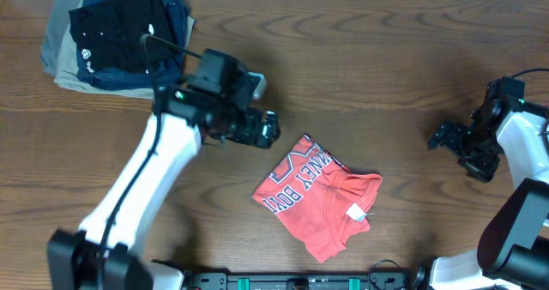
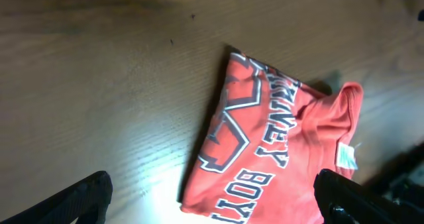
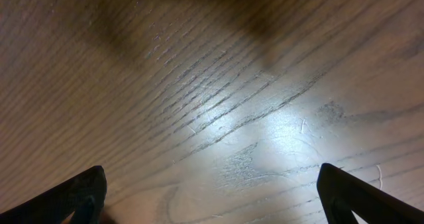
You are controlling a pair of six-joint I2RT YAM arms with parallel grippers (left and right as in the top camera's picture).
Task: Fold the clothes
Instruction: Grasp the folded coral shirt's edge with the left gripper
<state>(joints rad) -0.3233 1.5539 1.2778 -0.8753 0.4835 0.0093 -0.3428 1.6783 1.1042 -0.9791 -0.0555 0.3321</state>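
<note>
The coral-red T-shirt (image 1: 318, 196) lies folded into a small packet near the table's front middle, navy white-edged lettering up, its collar and white tag on top at the right. It also shows in the left wrist view (image 2: 278, 151). My left gripper (image 1: 268, 129) hovers just up and left of the shirt, open and empty; its view shows the fingers (image 2: 212, 201) spread wide over the shirt's near edge. My right gripper (image 1: 446, 137) is open and empty at the far right; its view shows fingers (image 3: 212, 197) wide apart over bare wood.
A pile of folded garments stands at the back left: black and navy ones (image 1: 129, 34) on a khaki one (image 1: 62, 50). The wooden table (image 1: 386, 75) runs between the shirt and the right arm. The arm bases stand at the front edge.
</note>
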